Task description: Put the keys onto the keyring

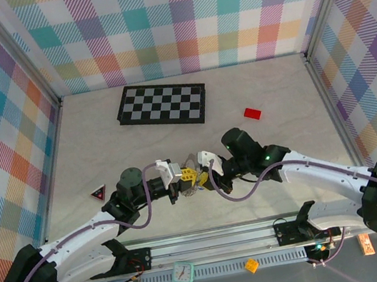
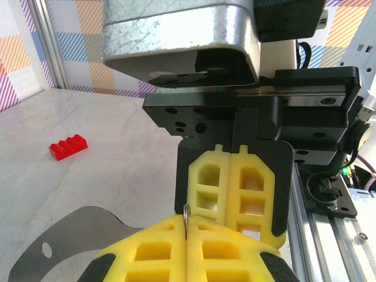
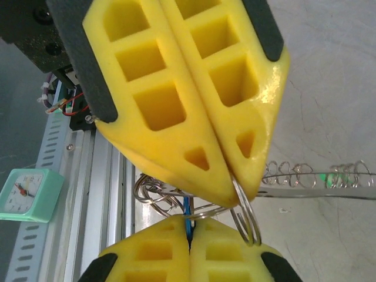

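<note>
Here, above the pale marbled tabletop and just ahead of the arm bases, the two arms meet tip to tip. The left gripper has its yellow foam jaws pressed fully together, pinching a strand of the large, thin grey metal wire keyring. In the right wrist view, the loops hang from the tip of those jaws and curl down beside the right gripper. The right gripper's jaws are also closed flat against each other, with a tiny key with a blue plastic head caught in the seam between them. The blue key stands upright, and its upper end reaches in among the wire coils of the keyring, touching or nearly touching them; I cannot tell whether it is threaded on.

Farther back on the tabletop lies a black-and-white chequered board, with a small red flat brick well apart to its right. A red-and-black triangle sits near the left arm's elbow. A mint-green square clock rests on the rail by the bases.
</note>
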### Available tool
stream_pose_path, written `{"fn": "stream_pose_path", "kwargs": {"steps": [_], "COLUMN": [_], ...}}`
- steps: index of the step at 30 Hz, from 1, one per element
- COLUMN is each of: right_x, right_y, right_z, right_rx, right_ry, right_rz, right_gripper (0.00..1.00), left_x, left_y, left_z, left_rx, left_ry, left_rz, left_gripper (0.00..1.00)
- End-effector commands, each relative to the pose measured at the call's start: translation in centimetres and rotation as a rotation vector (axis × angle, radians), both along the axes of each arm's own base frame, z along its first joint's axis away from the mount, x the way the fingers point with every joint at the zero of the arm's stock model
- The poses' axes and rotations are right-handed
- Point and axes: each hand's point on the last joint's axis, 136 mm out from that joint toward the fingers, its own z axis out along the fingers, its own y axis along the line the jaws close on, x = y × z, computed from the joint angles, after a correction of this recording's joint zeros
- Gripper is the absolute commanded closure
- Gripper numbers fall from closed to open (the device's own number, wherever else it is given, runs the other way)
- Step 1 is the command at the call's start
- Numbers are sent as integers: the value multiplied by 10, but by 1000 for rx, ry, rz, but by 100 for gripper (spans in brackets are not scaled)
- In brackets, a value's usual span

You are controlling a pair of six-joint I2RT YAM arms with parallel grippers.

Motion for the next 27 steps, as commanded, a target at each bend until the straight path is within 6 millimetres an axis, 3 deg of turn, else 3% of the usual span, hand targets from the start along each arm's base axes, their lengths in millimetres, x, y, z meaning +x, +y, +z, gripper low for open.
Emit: {"fn": "stream_pose_path", "kwargs": {"steps": [1, 7, 10, 18, 27], "right_x": [-2, 10, 9, 3, 13], "right_y": [0, -18, -24, -28, -29], "right_z": [13, 6, 8, 25, 41], "right_rx": [13, -16, -5, 77, 166], "right_ry": [-60, -113, -114, -97, -103], "right_rz": [22, -93, -109, -104, -151], "right_gripper": [96, 74, 69, 70, 76], "left_x": [-5, -7, -7, -11, -13], "left_y": [-2, 0, 0, -1, -1], "left_z": [22, 21, 21, 22, 22], "left_rx": [-74, -67, -65, -63, -64], "left_ry": [-68, -73, -73, -70, -67], "left_rz": [-28, -27, -31, -49, -66], "left_gripper": [100, 100, 100, 100, 100]}}
